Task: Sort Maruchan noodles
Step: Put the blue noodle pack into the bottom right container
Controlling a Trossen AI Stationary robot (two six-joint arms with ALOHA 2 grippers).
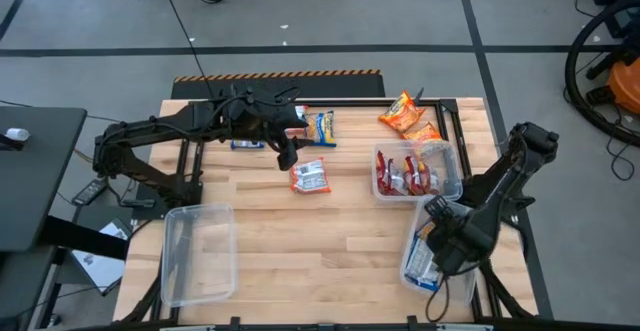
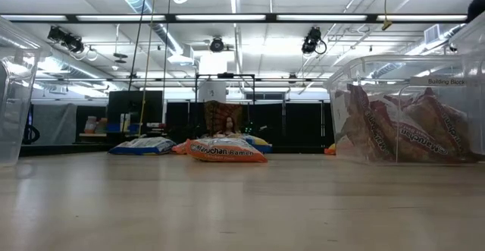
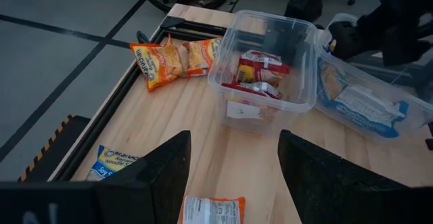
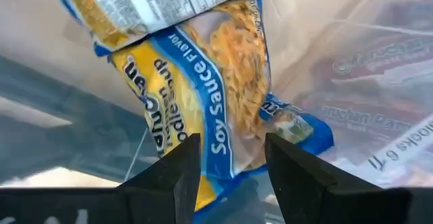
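Observation:
My left gripper [image 3: 233,176] hangs open above the table's middle, over a red-and-white noodle packet [image 1: 309,176] that lies flat on the wood. Blue-and-yellow packets [image 1: 320,126] lie at the far edge, and two orange ones [image 1: 403,111] at the far right. Red packets [image 3: 260,75] lie in a clear bin [image 1: 447,186]. At the near right, my right gripper [image 4: 233,160] points down, open, into a second clear bin [image 1: 412,271]. Below its fingers a blue-and-yellow soy-sauce packet [image 4: 203,95] lies on others in that bin.
A clear bin [image 1: 197,251] with nothing showing in it stands at the near left. Bare wood lies between it and the right-hand bins. Black rails [image 1: 330,99] frame the table's far edge. In the low view, the bin of red packets [image 2: 402,130] stands at the right.

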